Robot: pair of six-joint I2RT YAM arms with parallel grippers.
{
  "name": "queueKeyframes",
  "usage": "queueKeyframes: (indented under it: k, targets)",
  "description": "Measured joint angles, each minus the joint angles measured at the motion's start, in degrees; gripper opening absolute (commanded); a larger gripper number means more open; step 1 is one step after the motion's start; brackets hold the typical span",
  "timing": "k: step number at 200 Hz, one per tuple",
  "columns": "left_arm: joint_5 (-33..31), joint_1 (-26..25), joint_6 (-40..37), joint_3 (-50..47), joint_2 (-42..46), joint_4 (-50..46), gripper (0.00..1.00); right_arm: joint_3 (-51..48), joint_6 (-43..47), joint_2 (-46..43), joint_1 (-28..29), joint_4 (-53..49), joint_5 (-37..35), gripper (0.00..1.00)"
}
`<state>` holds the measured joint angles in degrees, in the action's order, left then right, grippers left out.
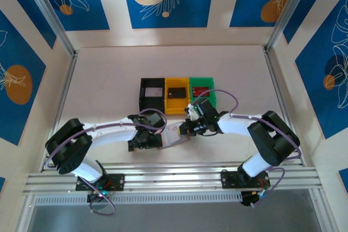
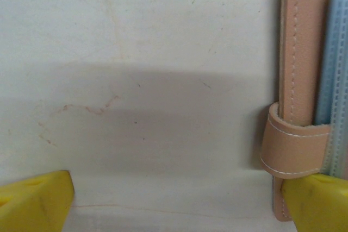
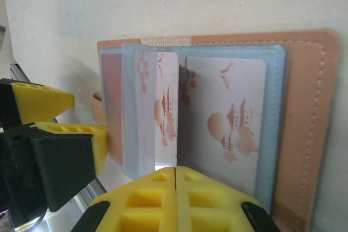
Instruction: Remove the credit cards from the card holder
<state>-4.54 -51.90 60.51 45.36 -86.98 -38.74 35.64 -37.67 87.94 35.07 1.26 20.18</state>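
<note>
The opened card holder (image 1: 174, 134) is lying between my two sets of jaws and is filling the gap between them. My left jaws are standing wide apart. Bare bench (image 2: 136, 80) is stretching between the fingertips, while the holder's snap tab (image 2: 293, 148) is crowding the right-hand fingertip (image 2: 318, 205). My right jaws are pressing closed at the holder's edge, and one blue pocket leaf (image 3: 138, 107) is standing upright just left of them. Behind the holder, the black bin (image 1: 142, 96), yellow bin (image 1: 176, 110) and green bin (image 1: 212, 95) are blocking the way in a touching row, close behind my right wrist. Either side of that row, the bench is running open to the walls.
</note>
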Motion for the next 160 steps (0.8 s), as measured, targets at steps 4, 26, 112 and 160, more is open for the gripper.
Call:
queueKeyframes:
  k: [4,26,112,160]
  targets:
    - [0.00,0.04,0.00,-0.02,0.04,0.00,0.99,-0.09,0.09,-0.15,-0.15,-0.02,0.00,0.00]
    - [0.04,0.33,-0.44,-0.48,0.63,0.24,0.99,-0.70,0.15,-1.20,-1.16,-0.15,0.00,0.00]
    - [0.15,2.84,-2.08,-1.62,7.10,-2.84,0.99,-2.58,1.42,-7.21,-3.08,-1.38,0.20,0.00]
    - [0.17,3.10,-2.12,-1.62,9.42,-3.56,0.99,-3.08,1.60,-8.00,-3.23,-1.92,0.35,0.00]
